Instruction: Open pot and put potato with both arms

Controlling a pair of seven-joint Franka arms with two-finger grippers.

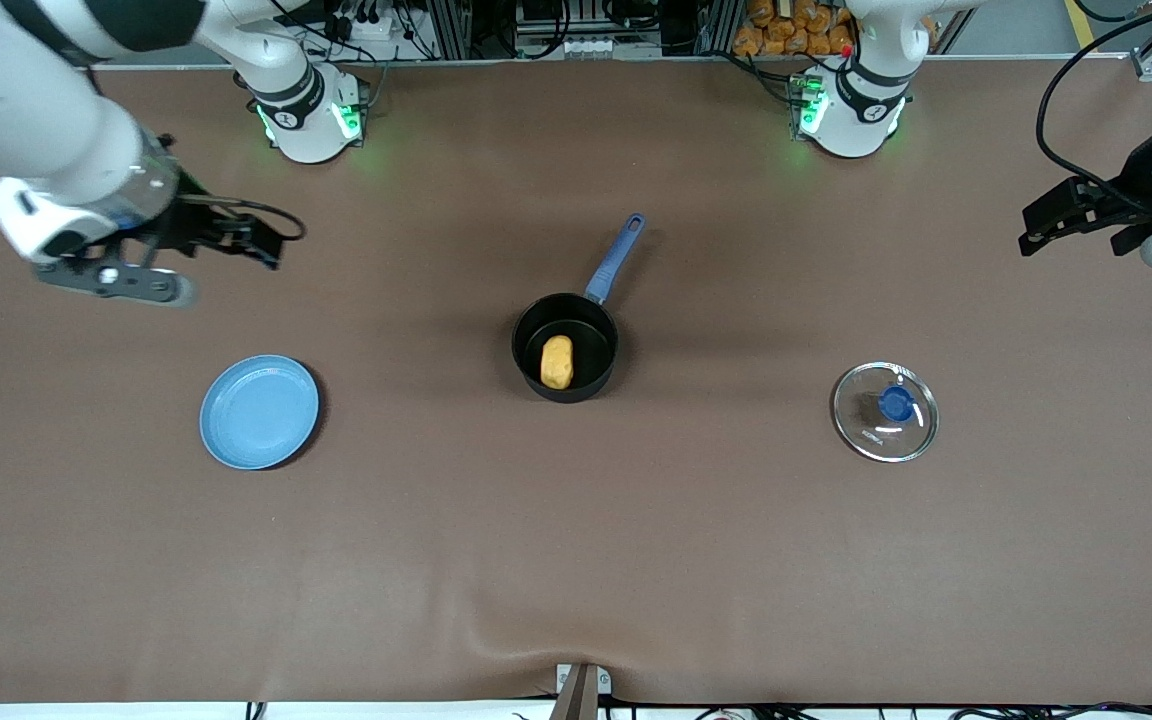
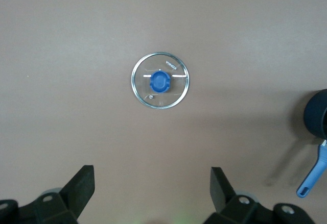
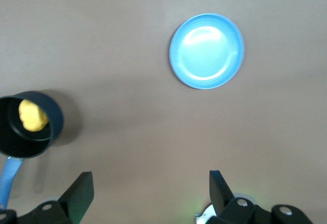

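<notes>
Pot uncovered, potato inside — both arms raised.

The potato (image 1: 557, 361) is being held in the pot (image 1: 565, 347) at mid-table; the lid (image 1: 885, 411) is lying toward the left arm's end, the plate (image 1: 259, 411) toward the right arm's. The left gripper (image 1: 1041, 222) and right gripper (image 1: 256, 240) are being kept spread — empty, above their table ends.

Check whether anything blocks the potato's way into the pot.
Nothing does: the potato already lies inside the open pot. The lid sits on the table toward the left arm's end. Left gripper and right gripper are open, holding nothing.
</notes>
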